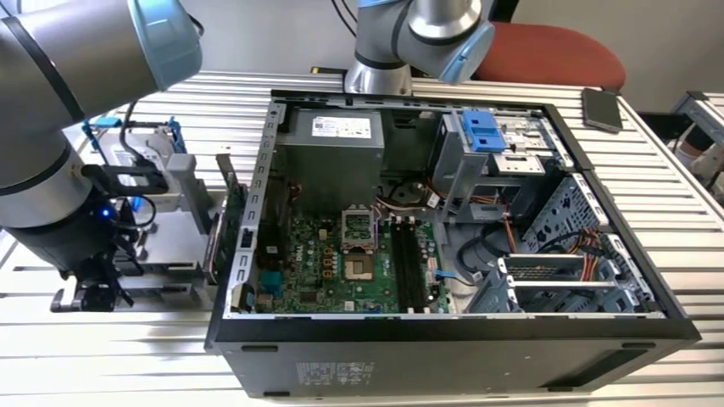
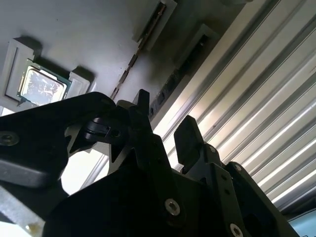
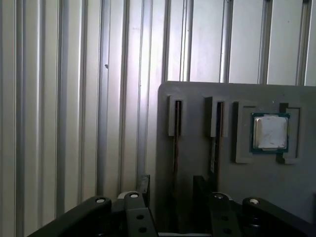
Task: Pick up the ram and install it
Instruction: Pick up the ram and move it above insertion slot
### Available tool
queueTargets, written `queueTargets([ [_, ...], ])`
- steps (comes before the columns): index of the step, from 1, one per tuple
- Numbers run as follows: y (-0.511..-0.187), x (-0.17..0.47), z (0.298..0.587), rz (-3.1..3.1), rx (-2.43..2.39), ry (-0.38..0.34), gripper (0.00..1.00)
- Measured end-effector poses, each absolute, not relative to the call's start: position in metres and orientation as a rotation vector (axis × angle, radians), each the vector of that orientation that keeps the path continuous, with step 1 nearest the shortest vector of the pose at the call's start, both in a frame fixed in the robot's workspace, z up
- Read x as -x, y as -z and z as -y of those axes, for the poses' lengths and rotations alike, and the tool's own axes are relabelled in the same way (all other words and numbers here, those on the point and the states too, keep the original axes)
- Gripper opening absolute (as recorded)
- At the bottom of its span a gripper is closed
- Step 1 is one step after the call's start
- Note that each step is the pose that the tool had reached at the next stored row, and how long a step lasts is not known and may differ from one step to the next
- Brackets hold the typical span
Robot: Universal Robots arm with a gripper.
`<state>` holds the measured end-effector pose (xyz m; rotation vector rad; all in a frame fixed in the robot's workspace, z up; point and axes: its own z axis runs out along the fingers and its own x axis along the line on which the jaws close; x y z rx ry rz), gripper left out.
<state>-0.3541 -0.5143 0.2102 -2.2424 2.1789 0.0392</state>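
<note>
We see our black two-fingered gripper [image 3: 172,181] spread astride the thin, edge-up ram stick [image 3: 176,133] in the edge-most slot of the grey slotted tray [image 3: 197,93]; closing off-centre, we might tilt or jam it.

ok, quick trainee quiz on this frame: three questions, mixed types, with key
1. True or false: the gripper is shut on a ram stick.
2. What lies in the square recess of the gray tray? A) a processor B) a hard drive C) a fan
3. Fill in: in the exterior view, the gripper is on the ___ side of the open computer case.
Key: 1 false, the jaws stand apart; 2 A; 3 the exterior view's left.
</note>
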Motion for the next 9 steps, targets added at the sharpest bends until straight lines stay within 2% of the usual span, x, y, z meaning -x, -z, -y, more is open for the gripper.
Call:
queueTargets([
  [9, -0.2063, 0.3541, 0.5106, -2.189, 2.232, -0.039, 1.00],
])
